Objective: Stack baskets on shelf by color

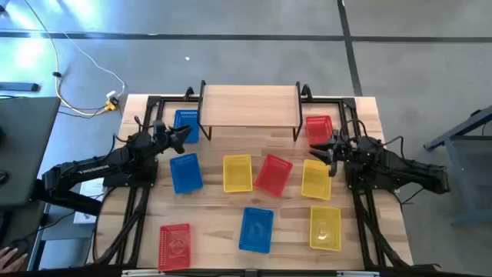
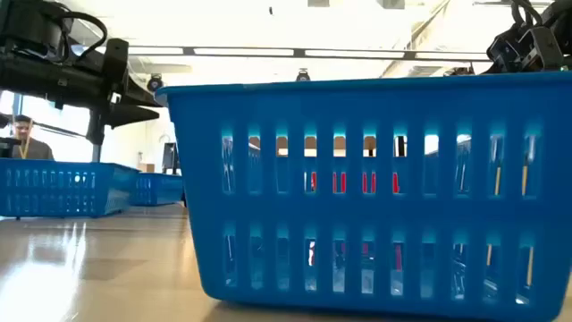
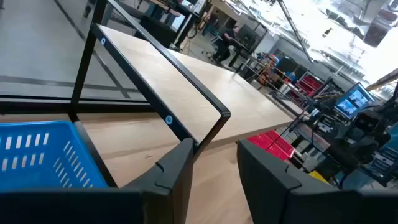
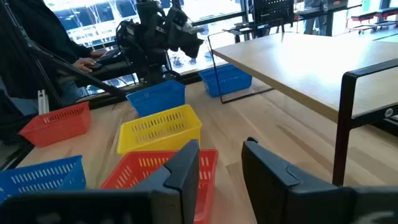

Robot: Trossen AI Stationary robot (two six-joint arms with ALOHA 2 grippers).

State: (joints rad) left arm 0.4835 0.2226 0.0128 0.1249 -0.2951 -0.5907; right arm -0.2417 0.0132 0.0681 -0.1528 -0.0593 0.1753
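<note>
The light-wood shelf [image 1: 250, 108] on black legs stands at the table's far edge. Three blue baskets [image 1: 185, 172], three red baskets [image 1: 273, 174] and three yellow baskets [image 1: 237, 173] lie scattered, each resting on its base on the tabletop. My left gripper [image 1: 181, 137] hovers open near the shelf's left end, close to a blue basket [image 3: 37, 162]. My right gripper [image 1: 323, 151] hovers open near the shelf's right end, between a red basket [image 1: 319, 129] and a yellow basket [image 1: 316, 178]. Neither gripper holds anything.
One blue basket [image 2: 375, 188] stands close to the near edge and fills the low view. Black frame rails [image 1: 131, 223] run along both sides of the table. A person [image 2: 22, 143] sits in the room beyond. Bare wood shows in front of the shelf [image 4: 311, 62].
</note>
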